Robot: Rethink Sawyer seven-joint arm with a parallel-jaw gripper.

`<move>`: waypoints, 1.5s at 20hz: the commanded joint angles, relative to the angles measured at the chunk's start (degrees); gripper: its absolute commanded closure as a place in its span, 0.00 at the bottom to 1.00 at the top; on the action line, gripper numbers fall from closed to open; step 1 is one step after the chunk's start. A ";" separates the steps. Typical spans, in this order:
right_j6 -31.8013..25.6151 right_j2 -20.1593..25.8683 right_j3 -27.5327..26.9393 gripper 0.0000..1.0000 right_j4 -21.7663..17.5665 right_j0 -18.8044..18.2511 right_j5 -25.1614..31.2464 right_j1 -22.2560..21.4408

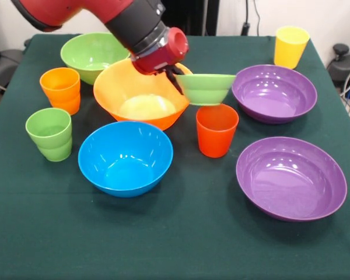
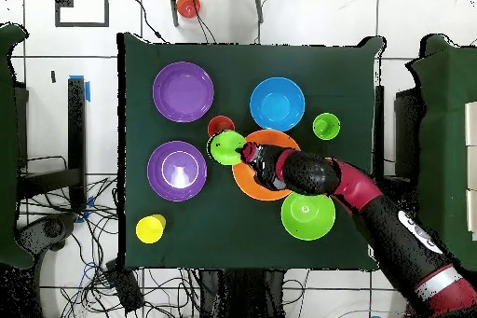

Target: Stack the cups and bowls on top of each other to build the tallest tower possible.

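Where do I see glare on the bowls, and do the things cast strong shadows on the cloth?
Front view: white glare patches sit inside the two purple bowls and the blue bowl; shadows on the green cloth are soft. Overhead view: one purple bowl has a bright central spot.

A dark green cloth (image 1: 181,245) covers the table; white tiled floor (image 2: 56,72) with tangled black cables (image 2: 102,277) surrounds it

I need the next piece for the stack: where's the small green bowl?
Front view: small green bowl is held up by the gripper, between the orange bowl and red cup.
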 commanded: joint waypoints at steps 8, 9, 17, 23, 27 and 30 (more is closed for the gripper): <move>9.68 -11.12 -1.01 1.00 8.36 15.94 8.61 -4.84; 9.68 -11.34 -0.64 1.00 8.82 16.26 8.21 -5.16; 7.39 -13.13 -2.28 1.00 12.81 19.18 10.41 -6.77; 5.07 -13.49 -2.88 1.00 14.34 18.50 10.13 -6.50; 4.14 -13.61 -2.31 1.00 14.84 18.14 9.63 -6.71; 2.61 -14.32 -3.27 1.00 14.68 18.43 11.84 -7.13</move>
